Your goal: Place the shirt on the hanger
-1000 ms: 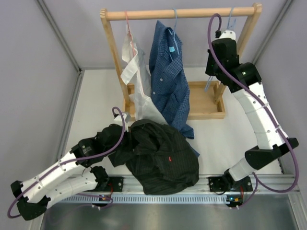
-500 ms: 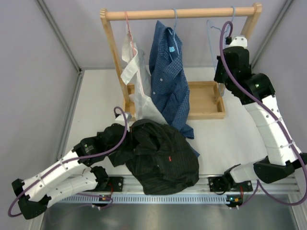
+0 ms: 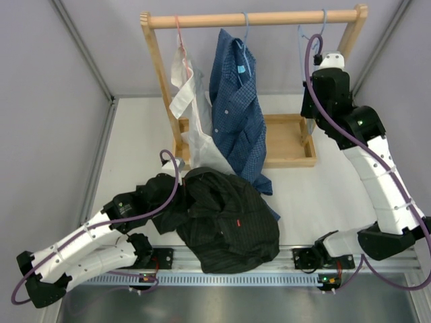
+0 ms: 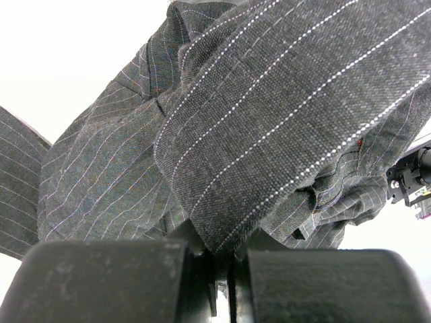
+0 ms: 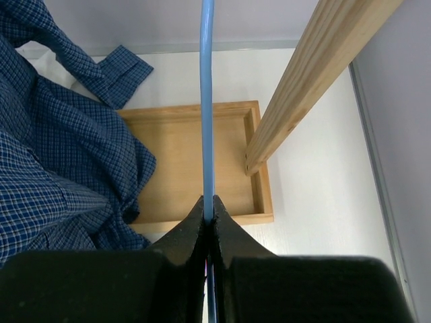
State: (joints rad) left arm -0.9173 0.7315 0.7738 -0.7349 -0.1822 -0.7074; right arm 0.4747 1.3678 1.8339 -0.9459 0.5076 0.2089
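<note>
Left jaws are pinched tight on a fold of the shirt [image 3: 225, 219], the black pinstriped heap on the desk [image 3: 316, 202] at lower centre of the top view. It's soft, floppy cloth with no shape of its own, so I'd take it by the collar or a shoulder seam. Upper right, the right jaws are closed on the thin bar of the hanger [image 5: 207, 101], hooked over the wooden rail [image 3: 256, 18]; it's light, stiff and slim, and likely to swing. The wooden tray [image 5: 182, 161] below shows a white garment and the blue checked shirt [image 3: 236, 101] hanging over its left side.
</note>
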